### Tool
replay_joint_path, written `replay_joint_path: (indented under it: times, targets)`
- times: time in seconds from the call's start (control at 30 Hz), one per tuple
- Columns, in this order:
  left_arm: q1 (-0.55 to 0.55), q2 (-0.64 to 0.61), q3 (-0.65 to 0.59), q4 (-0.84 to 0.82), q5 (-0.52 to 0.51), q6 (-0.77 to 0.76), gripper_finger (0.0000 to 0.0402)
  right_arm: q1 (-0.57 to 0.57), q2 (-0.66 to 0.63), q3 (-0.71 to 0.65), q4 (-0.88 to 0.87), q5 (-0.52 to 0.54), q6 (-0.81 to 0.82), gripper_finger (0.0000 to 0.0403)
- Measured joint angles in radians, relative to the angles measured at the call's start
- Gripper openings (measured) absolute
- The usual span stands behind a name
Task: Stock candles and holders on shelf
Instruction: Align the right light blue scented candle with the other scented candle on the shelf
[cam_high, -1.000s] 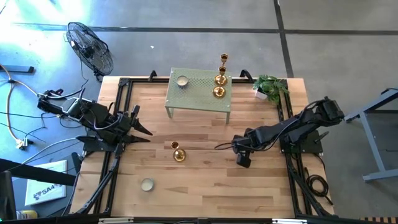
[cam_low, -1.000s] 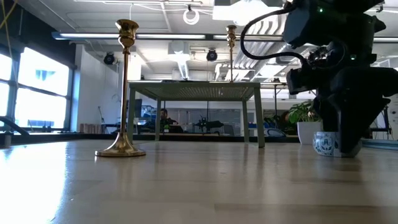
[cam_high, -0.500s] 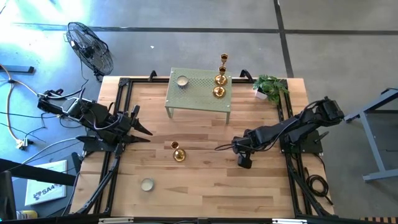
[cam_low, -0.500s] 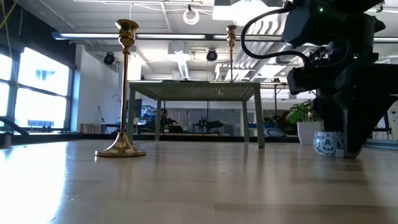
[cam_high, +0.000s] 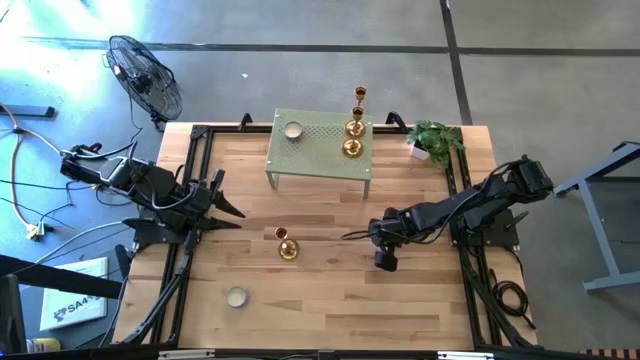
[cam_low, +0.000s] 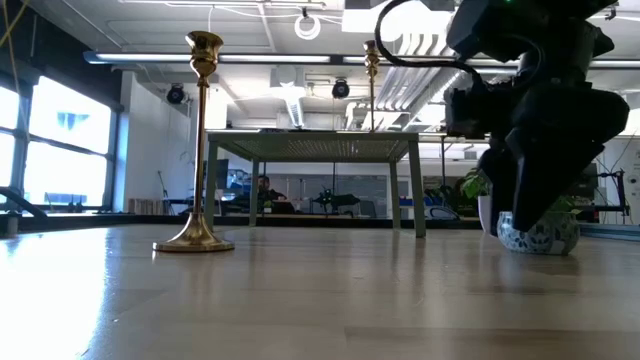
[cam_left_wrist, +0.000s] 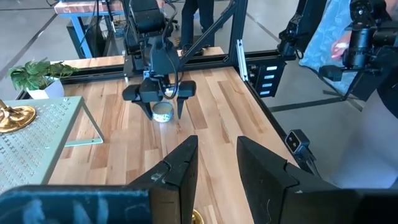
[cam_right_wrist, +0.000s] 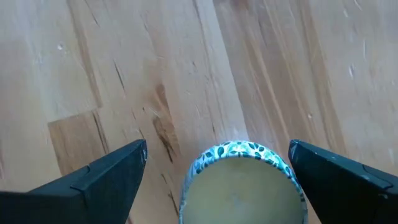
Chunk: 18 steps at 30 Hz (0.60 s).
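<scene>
Candle, a pale cream disc in a blue-patterned tin (cam_right_wrist: 242, 183), now lies between the right hand's (cam_right_wrist: 217, 149) wide-spread fingers.
Nearest on the wooden table (cam_high: 330, 300) waits another cream candle (cam_high: 237, 296), then a gold brass holder (cam_high: 287, 248). The right hand has shifted over its candle, ready to close. The sage-green perforated metal shelf (cam_high: 320, 150) stands beyond. The left hand (cam_left_wrist: 217, 149), narrowly parted and empty, waits at the left edge.

Bright daylight, window glare at left, soft shadows
</scene>
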<state>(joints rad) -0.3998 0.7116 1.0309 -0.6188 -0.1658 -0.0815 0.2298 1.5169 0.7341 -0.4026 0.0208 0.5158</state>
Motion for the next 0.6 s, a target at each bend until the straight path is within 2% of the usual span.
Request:
replay_joint_path:
  times: [0.27,0.6]
  targets:
    - [0.000,0.000,0.000,-0.022,0.000,0.001,0.0108,0.000,0.000,0.000,-0.050,0.073,0.032,0.0385]
    - [0.000,0.000,0.000,-0.039,0.000,0.001,0.0108,0.000,0.000,0.000,-0.097,0.054,0.018,0.0385]
